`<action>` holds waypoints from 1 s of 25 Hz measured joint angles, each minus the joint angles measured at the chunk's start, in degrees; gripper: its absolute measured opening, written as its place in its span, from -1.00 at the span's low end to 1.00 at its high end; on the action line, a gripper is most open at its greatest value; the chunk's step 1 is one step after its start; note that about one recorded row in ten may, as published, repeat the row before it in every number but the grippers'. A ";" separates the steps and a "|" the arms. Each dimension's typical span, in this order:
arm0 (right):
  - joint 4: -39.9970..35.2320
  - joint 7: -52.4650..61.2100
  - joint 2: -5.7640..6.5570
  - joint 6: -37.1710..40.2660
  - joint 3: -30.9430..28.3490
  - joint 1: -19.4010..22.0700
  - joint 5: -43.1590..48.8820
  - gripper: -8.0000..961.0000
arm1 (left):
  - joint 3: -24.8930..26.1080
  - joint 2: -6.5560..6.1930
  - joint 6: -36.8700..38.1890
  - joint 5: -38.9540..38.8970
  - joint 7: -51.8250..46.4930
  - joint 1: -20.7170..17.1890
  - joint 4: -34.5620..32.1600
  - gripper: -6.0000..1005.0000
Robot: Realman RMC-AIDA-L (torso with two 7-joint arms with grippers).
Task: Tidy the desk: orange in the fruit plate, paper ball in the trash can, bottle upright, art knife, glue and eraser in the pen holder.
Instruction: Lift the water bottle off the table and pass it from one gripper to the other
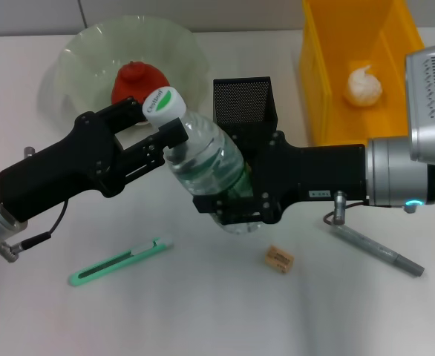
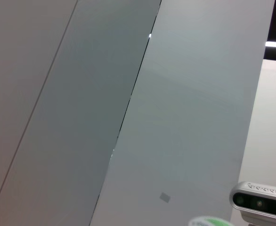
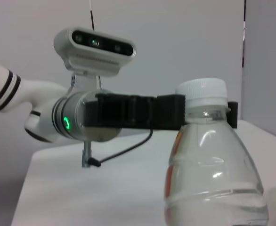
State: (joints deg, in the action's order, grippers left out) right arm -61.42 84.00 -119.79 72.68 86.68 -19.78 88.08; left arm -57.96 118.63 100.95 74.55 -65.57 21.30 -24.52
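Note:
A clear bottle (image 1: 205, 159) with a white and green cap (image 1: 163, 101) is tilted in the air above mid-table, and both arms hold it. My left gripper (image 1: 162, 126) reaches in from the left and is shut on the neck just under the cap. My right gripper (image 1: 232, 202) comes from the right, shut on the lower body. In the right wrist view the bottle (image 3: 213, 179) fills the near side, with the left fingers (image 3: 142, 112) across its neck. The orange (image 1: 138, 80) lies in the fruit plate (image 1: 84, 52). The paper ball (image 1: 363, 85) is in the yellow trash can (image 1: 318, 81).
The black mesh pen holder (image 1: 243, 100) stands just behind the bottle. A green art knife (image 1: 121, 261) lies front left, the eraser (image 1: 278, 258) front centre and the grey glue stick (image 1: 377, 248) front right. The left wrist view shows wall panels, my right wrist camera and the top of the bottle cap.

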 joint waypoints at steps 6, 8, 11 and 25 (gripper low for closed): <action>2.35 -3.39 0.04 -0.85 1.85 -0.94 -4.52 0.49 | -0.05 0.05 0.42 -0.08 0.00 -0.04 0.00 0.17; 3.47 -3.69 0.06 -1.57 2.56 -1.75 -5.17 0.49 | 0.02 0.04 0.69 -0.31 0.00 -0.05 0.41 0.17; 4.55 -3.71 0.08 -3.14 3.99 -2.65 -5.76 0.49 | 0.04 0.03 0.76 -0.67 0.03 -0.02 1.19 0.17; 6.35 -3.76 0.20 -4.29 4.91 -3.78 -6.51 0.49 | -0.02 0.02 0.96 -0.88 0.91 0.37 2.28 0.15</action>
State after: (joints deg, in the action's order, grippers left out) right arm -55.07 80.24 -119.60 68.39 91.58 -23.55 81.57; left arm -57.98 118.65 101.91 73.67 -64.66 21.67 -22.24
